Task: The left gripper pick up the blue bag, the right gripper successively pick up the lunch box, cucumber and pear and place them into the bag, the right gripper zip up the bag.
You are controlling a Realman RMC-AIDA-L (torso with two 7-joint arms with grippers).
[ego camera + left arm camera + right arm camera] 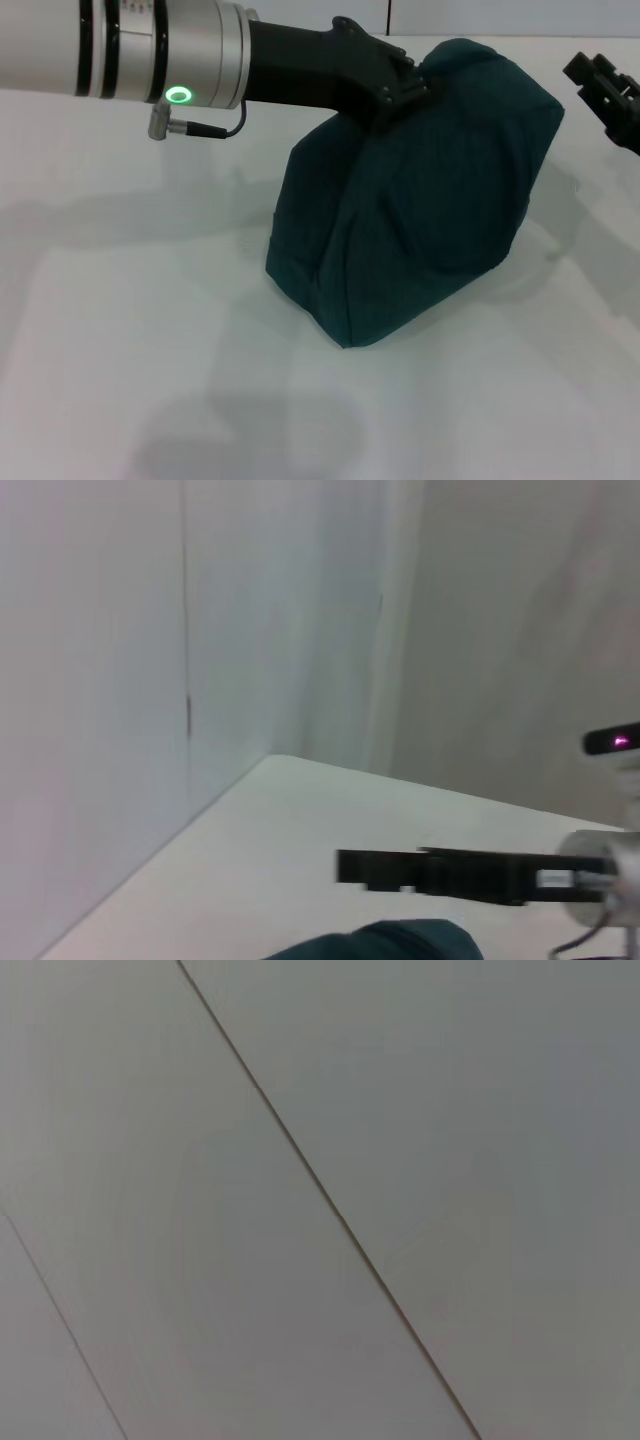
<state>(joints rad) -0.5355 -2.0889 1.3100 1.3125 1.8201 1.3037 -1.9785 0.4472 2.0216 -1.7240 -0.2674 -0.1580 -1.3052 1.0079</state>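
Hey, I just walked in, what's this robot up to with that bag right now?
The left gripper is at the top of the blue bag, which sits bulging on the white table. Its fingertips are buried in the fabric, so whether it actually grips cannot be told. The right gripper hangs off to the bag's right, apart from it. No lunch box, cucumber or pear is in view on the table, and the bag's top opening cannot be seen from here.

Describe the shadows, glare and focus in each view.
Head view: soft grey shadows on the white table left of and below the blue bag; the left arm's green ring light glows. Left wrist view: soft focus, the right gripper blurred. Right wrist view: flat, even light on bare panels.
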